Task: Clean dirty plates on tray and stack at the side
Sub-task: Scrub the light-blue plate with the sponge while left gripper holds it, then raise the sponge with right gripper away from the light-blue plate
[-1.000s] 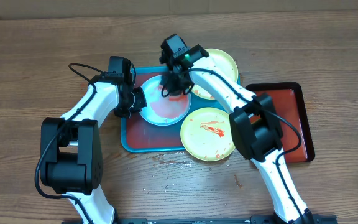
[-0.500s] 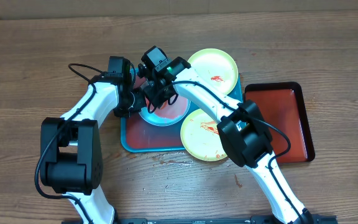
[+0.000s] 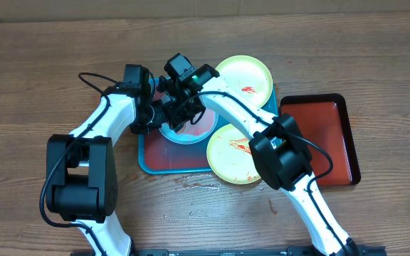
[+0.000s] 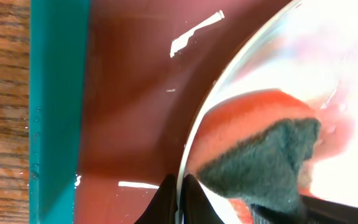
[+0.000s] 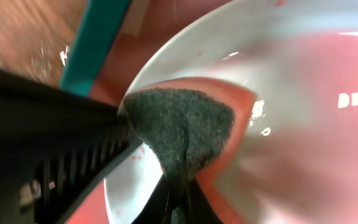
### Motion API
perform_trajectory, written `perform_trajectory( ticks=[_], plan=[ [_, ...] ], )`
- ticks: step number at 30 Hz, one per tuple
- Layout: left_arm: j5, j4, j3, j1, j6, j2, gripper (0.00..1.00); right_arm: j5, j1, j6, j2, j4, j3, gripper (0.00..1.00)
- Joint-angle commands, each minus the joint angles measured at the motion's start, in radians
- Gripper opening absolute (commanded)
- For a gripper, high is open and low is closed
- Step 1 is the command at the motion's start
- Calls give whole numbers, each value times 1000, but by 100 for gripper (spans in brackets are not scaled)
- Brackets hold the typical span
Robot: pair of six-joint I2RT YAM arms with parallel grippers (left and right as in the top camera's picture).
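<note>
Your right gripper [image 5: 176, 200] pinched the sponge [image 5: 180, 127] (dark scouring face showing) just ahead of its fingertips, against the pink-smeared plate [image 5: 303, 143]; the tray [image 5: 98, 43] lay farther left.

The overhead view is bright, even and sharp, with faint shadows. In the left wrist view the light blue plate [image 4: 316, 56] is washed out to white; glare streaks shine on the tray [image 4: 135, 93] left of it.

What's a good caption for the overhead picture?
Left gripper holds the blue plate while right gripper scrubs it with a sponge.
</note>
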Motion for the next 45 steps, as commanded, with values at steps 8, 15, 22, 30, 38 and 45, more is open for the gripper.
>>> perform_trajectory(
  ticks=[8, 15, 22, 30, 38, 45],
  plan=[
    [-12, 2, -25, -6, 27, 24, 4, 2, -157, 392, 10, 54, 40, 4],
    [-12, 16, -25, -6, 26, 24, 4, 6, -261, 328, -89, 33, 40, 4],
    [-12, 19, -25, -8, 23, 24, 4, 6, -292, 225, -220, -49, 40, 4],
    [-13, 33, -25, -8, 23, 24, 4, 8, -291, 199, -282, -103, 40, 4],
    [-19, 81, -40, -8, -21, 24, 14, 87, -292, 160, -286, -154, 40, 4],
    [-18, 180, -115, -8, -49, 24, 17, 122, -294, 146, -286, -190, 40, 4]
  ],
)
